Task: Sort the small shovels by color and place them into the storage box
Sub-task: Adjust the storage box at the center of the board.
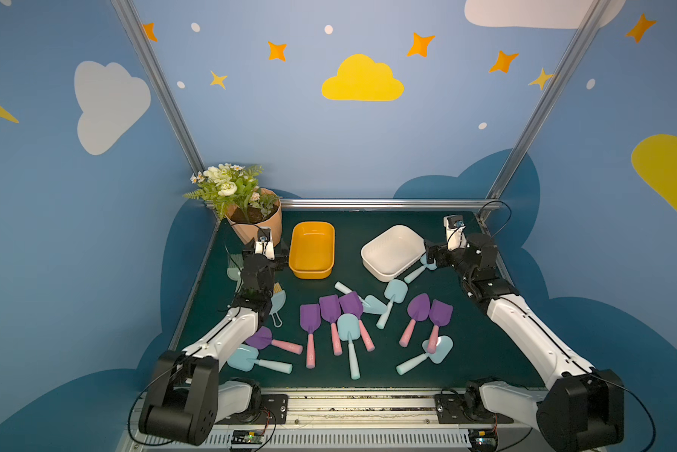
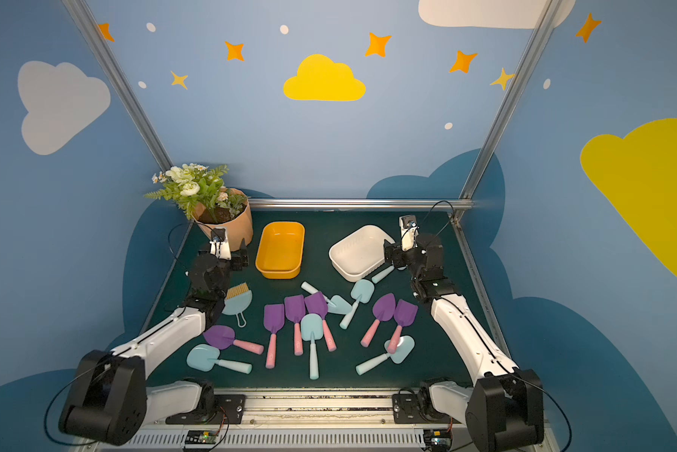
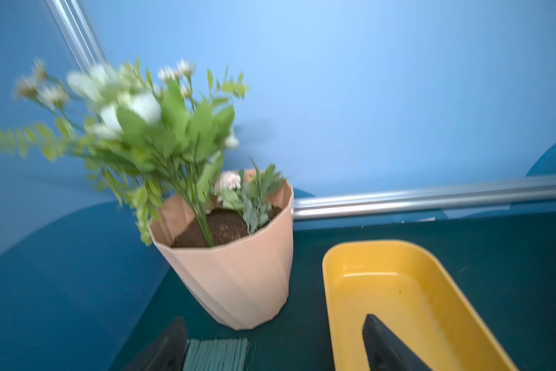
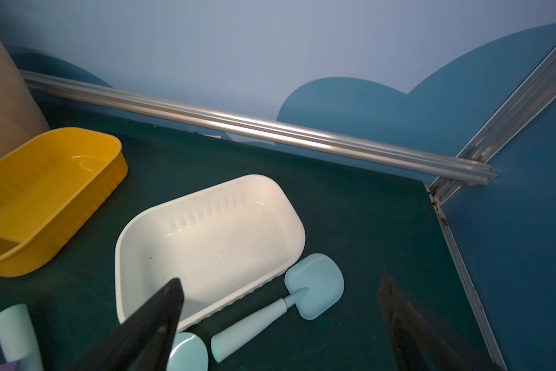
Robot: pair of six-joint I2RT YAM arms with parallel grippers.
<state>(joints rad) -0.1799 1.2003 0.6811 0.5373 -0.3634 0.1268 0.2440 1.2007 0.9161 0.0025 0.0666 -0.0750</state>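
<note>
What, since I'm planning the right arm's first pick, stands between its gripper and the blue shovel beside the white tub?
Nothing visible does. The right gripper, jaws open, hangs over that blue shovel with open air between. The white tub lies right beside its blade; only the tub's own wall must be cleared.

- No word, label, brand name or number can be read in any view.
- In both top views the purple-bladed, pink-handled plastic toy shovels (image 1: 309, 332) (image 2: 271, 340), which lie nearer the arm bases than either set of jaws, show faint small marks along their pink handles. These are too small to read.
</note>
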